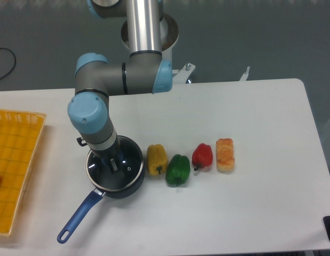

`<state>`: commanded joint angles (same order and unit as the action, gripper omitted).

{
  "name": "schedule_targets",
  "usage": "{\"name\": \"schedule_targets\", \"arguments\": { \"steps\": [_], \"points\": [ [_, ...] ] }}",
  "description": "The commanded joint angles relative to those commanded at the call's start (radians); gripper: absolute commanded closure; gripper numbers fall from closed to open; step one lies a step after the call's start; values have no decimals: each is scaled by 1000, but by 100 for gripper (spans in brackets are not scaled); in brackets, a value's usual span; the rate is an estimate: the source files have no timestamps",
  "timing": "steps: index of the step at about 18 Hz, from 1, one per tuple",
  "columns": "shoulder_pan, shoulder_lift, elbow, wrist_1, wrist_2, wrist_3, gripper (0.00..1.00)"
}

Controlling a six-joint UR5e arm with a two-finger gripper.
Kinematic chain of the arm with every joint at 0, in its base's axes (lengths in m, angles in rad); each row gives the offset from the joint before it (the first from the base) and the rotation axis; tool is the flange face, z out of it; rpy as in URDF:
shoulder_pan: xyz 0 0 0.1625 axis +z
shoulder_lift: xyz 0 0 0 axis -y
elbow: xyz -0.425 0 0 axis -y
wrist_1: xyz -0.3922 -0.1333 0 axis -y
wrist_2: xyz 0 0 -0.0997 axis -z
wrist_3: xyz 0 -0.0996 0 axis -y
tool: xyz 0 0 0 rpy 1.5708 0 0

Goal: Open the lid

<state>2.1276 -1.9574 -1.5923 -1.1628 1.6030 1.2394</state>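
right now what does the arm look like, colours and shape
The arm is made of silver-grey metal tubes joined by rounded grey joints with light-blue caps. Its wrist tapers to a small dark gripper with metallic fingers. No loose cables or markings are visible.

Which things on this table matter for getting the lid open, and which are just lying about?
Part of the job:
- lid, sitting on the saucepan
- saucepan with its long blue handle
- end effector, down over the lid's centre

Just lying about:
- yellow pepper
- green pepper
- red pepper
- bread piece
- yellow basket at the left edge
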Motion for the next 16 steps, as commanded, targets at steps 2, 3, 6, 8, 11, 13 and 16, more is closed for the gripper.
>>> {"name": "schedule_targets", "arguments": {
  "steps": [2, 3, 6, 8, 11, 13, 16],
  "points": [
    [5, 11, 2, 0, 2, 5, 53],
    [6, 12, 3, 0, 2, 5, 53],
    [12, 15, 5, 0, 2, 8, 53],
    [28, 28, 9, -2, 3, 23, 53],
    [46, 40, 9, -2, 5, 25, 53],
    [60, 58, 9, -6, 6, 26, 53],
    [69, 58, 8, -9, 11, 34, 53]
  ]
}}
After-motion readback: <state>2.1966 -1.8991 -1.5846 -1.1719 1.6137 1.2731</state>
